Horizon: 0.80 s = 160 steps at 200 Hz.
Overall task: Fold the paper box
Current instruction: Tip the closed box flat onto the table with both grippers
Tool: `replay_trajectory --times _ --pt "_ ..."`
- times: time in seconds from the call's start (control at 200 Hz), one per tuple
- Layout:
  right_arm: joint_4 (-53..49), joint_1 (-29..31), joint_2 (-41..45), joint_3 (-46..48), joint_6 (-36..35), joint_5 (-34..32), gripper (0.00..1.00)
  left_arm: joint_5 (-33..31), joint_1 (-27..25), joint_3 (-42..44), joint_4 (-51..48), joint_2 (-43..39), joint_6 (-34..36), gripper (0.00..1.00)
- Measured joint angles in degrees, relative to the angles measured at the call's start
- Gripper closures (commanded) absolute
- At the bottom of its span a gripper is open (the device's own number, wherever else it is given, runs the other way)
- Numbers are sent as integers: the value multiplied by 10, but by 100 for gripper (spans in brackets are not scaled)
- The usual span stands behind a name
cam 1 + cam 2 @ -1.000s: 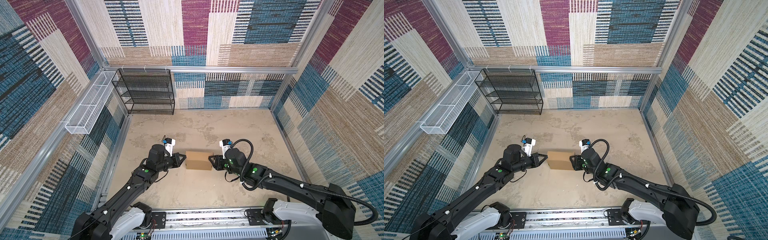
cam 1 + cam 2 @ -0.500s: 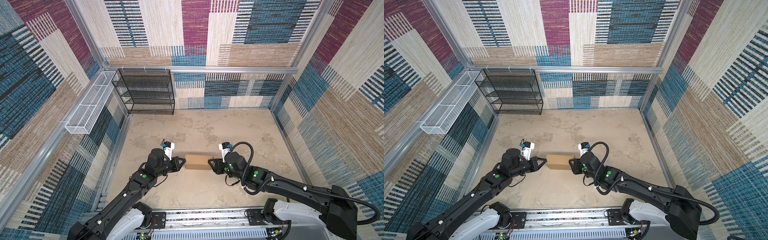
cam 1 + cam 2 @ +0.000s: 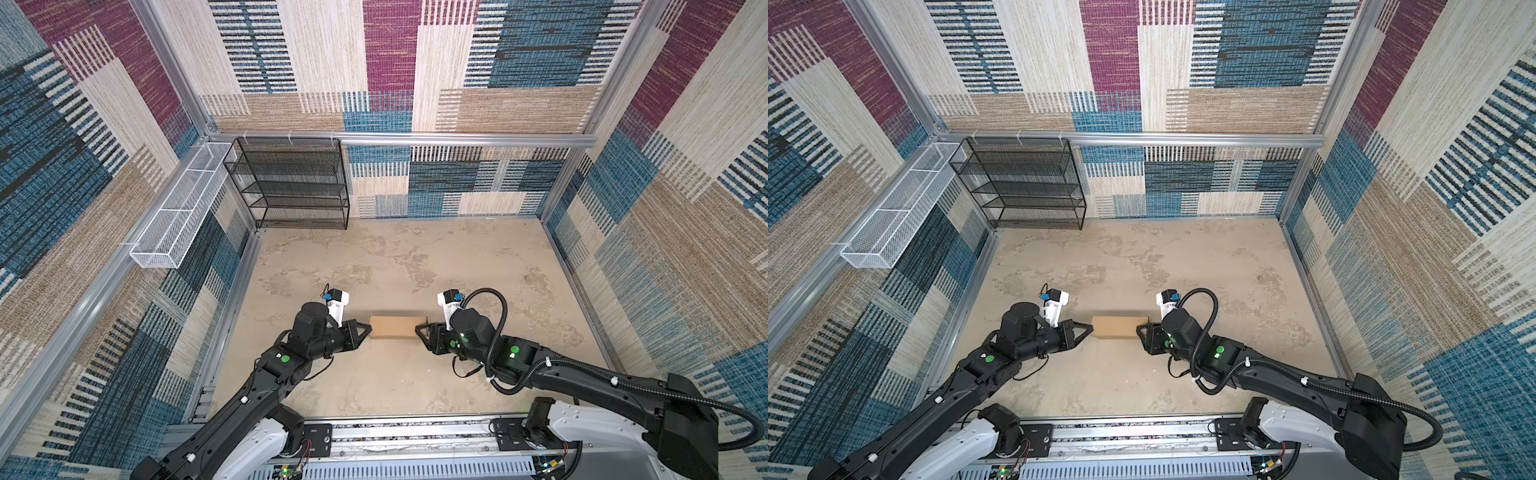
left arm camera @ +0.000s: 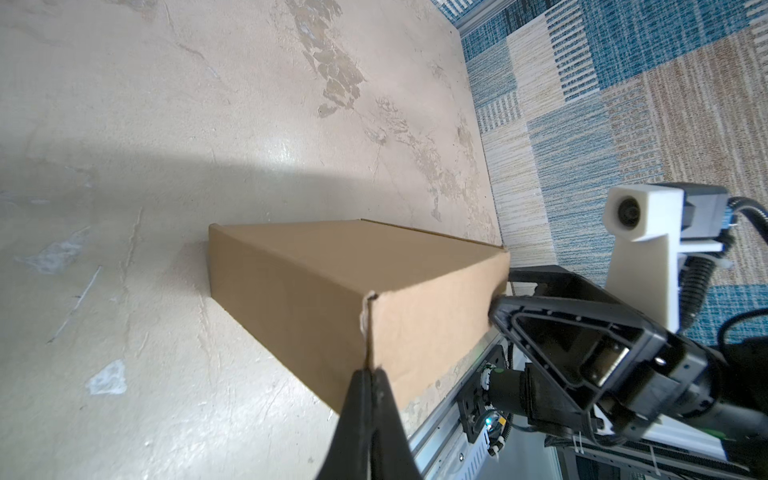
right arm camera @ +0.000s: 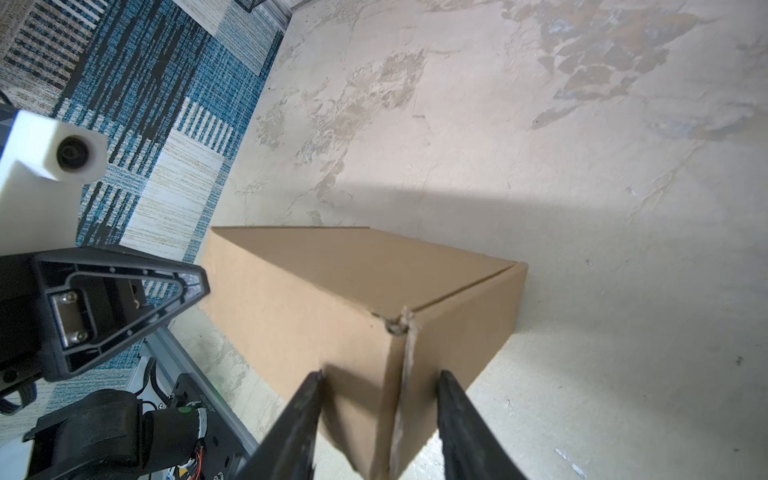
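Note:
The paper box [image 3: 392,327] [image 3: 1115,326] is a closed brown cardboard block resting on the table between my two grippers. My left gripper [image 3: 369,328] [image 4: 369,372] is shut, and its tip presses on the seam at the box's left end [image 4: 332,270]. My right gripper [image 3: 417,330] [image 5: 380,374] is open at the right end. Its two fingers straddle a vertical corner of the box [image 5: 332,282], one finger on each face. The other arm's gripper shows beyond the box in each wrist view.
A black mesh shelf rack [image 3: 291,183] stands against the back wall at the left. A white wire basket [image 3: 178,208] hangs on the left wall. The arms' metal base rail [image 3: 374,432] runs along the front edge. Patterned walls close in the table [image 3: 415,257].
The box has tilted on the table and shows a thinner face from above. Both grippers followed it, and the right jaws have spread wider.

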<state>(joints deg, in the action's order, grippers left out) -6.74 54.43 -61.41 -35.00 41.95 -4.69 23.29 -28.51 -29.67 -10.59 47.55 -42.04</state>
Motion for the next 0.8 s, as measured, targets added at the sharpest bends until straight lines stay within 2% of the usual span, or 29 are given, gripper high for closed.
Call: replay_trajectory --times 0.26,0.801 --pt "-10 7 14 8 3 6 52 7 -2 5 -8 -11 -8 97" --pt "-34 19 15 12 8 13 50 10 -5 11 -56 -45 -24 89"
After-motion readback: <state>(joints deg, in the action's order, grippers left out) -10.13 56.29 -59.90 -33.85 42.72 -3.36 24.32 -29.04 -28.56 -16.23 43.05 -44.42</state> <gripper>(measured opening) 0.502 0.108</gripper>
